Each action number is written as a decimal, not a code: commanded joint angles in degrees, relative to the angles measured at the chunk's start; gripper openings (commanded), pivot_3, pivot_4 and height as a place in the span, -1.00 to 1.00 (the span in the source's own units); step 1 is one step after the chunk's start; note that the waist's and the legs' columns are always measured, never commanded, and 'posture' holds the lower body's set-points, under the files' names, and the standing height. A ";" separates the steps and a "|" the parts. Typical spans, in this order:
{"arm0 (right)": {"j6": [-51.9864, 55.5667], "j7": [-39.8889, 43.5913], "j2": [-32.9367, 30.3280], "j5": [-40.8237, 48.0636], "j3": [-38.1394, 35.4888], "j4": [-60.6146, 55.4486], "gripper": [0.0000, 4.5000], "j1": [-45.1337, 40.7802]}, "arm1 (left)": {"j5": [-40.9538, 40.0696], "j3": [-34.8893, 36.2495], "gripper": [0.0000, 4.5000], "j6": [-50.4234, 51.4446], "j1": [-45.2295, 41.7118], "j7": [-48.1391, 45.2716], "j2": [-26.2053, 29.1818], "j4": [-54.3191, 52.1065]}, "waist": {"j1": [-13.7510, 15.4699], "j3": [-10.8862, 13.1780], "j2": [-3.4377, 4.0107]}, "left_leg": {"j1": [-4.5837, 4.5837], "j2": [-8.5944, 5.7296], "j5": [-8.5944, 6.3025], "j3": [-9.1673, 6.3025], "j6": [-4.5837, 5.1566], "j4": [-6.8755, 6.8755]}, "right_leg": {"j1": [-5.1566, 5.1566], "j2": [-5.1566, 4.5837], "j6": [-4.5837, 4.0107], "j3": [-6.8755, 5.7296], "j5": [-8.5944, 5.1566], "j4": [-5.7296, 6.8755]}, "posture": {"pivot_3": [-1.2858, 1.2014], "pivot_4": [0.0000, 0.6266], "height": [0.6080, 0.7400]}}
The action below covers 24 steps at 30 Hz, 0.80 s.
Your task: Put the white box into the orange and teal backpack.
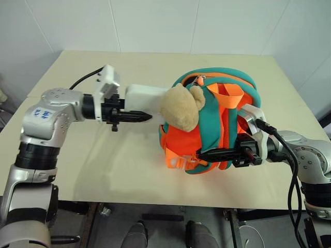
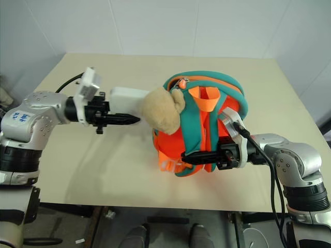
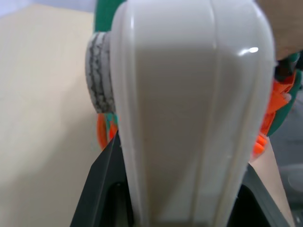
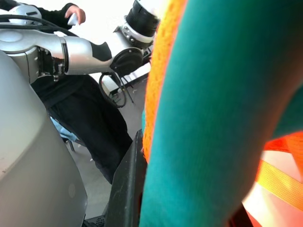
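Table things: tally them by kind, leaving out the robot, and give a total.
White box: 1
Orange and teal backpack: 1
Tan plush toy, attached to the backpack: 1
Total: 3

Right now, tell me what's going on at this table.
The left tool holds the white box level, aimed at the orange and teal backpack but not yet inside. The right tool grips the backpack's teal strap, propping the bag upright on the table. A tan plush toy hangs between box and bag.
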 commanded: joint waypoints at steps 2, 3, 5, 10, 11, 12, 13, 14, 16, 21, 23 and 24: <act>-1.49 -0.33 1.86 0.49 0.19 -0.73 -0.93 -1.38 | 5.42 -6.01 -0.39 -3.45 -4.13 0.84 -8.86 3.06 | 0.05 0.01 -0.01 | -0.02 0.00 0.00 0.00 0.00 0.02 | 0.00 0.00 0.02 0.01 0.00 0.00 | 0.03 -0.52 1.00; -1.47 -0.48 2.16 0.51 0.22 -0.82 -0.93 -1.47 | 6.69 -6.88 -0.39 -4.09 -4.64 1.41 -10.81 4.13 | 0.03 0.01 -0.01 | -0.03 -0.01 -0.01 0.00 0.01 0.04 | 0.00 0.00 0.03 0.02 0.00 -0.01 | 0.03 -0.52 1.00; -1.44 -0.58 2.43 0.59 0.24 -0.96 -0.93 -1.48 | 9.02 -8.14 -0.39 -5.43 -5.35 2.03 -13.67 5.80 | -0.03 0.01 -0.02 | -0.03 -0.01 -0.02 0.01 0.03 0.05 | 0.00 0.00 0.06 0.02 -0.02 -0.01 | 0.03 -0.52 1.00; -1.52 -1.42 2.94 0.98 0.04 -1.53 -0.93 -0.99 | 10.72 -7.29 -0.07 -3.68 -5.70 3.68 -16.44 6.51 | 0.07 0.01 -0.01 | -0.02 -0.01 -0.02 0.01 0.04 0.08 | 0.01 0.00 0.10 0.02 -0.04 0.01 | 0.03 -0.52 1.00; -1.58 -1.64 3.00 1.06 -0.07 -1.63 -0.93 -0.77 | 10.73 -6.66 0.01 -3.25 -5.26 3.87 -16.05 5.93 | 0.06 0.01 -0.01 | -0.02 -0.01 -0.02 0.00 0.04 0.10 | 0.01 0.00 0.10 0.02 -0.04 0.02 | 0.03 -0.52 1.00; -1.62 -1.78 3.03 1.10 -0.14 -1.69 -0.93 -0.63 | 10.78 -6.22 0.14 -3.07 -4.95 3.93 -15.74 5.51 | 0.06 0.01 -0.01 | -0.02 -0.01 -0.02 0.00 0.04 0.12 | 0.01 0.00 0.10 0.03 -0.04 0.04 | 0.03 -0.52 1.00; -1.71 -1.91 3.05 1.05 -0.20 -1.69 -0.93 -0.44 | 10.86 -5.13 0.26 -3.94 -4.50 4.73 -15.53 5.16 | 0.05 0.01 -0.01 | -0.02 -0.01 -0.02 0.00 0.04 0.13 | 0.01 0.00 0.10 0.03 -0.04 0.06 | 0.03 -0.52 1.00; -1.82 -2.01 3.07 0.97 -0.25 -1.66 -0.93 -0.32 | 10.51 -4.14 0.41 -3.97 -4.14 4.89 -15.11 4.67 | 0.05 0.01 -0.01 | -0.02 -0.01 -0.02 0.00 0.04 0.15 | 0.01 0.00 0.10 0.03 -0.04 0.08 | 0.03 -0.52 1.00; -1.95 -2.15 3.11 0.93 -0.29 -1.61 -0.93 -0.22 | 10.01 -2.94 0.65 -3.77 -3.62 4.58 -14.42 3.88 | -0.02 0.01 -0.01 | -0.02 -0.01 -0.02 -0.01 0.04 0.16 | 0.01 0.00 0.10 0.03 -0.04 0.10 | 0.03 -0.52 1.00; -2.42 -3.04 3.52 0.71 -0.46 -1.65 -0.93 -0.11 | 4.69 5.28 0.99 -5.02 -0.33 -0.23 -8.44 0.87 | -0.98 0.02 0.01 | 0.02 0.00 -0.02 0.00 0.03 0.14 | -0.03 0.01 0.08 0.06 -0.05 0.19 | 0.03 -0.52 1.00; -2.57 -3.18 3.48 0.55 -0.45 -1.44 -0.93 -0.16 | 3.41 7.20 0.99 -6.92 1.03 -2.80 -5.97 -0.03 | -1.24 0.02 0.00 | 0.02 0.00 -0.02 0.00 0.03 0.14 | -0.03 0.01 0.08 0.05 -0.05 0.21 | 0.03 -0.52 1.00; -2.71 -3.23 3.45 0.42 -0.44 -1.37 -0.93 -0.08 | 3.02 7.93 0.99 -7.52 1.66 -3.75 -4.83 -0.45 | -1.30 0.02 0.00 | 0.02 0.00 -0.02 0.00 0.03 0.15 | -0.03 0.00 0.08 0.06 -0.05 0.21 | 0.03 -0.52 1.00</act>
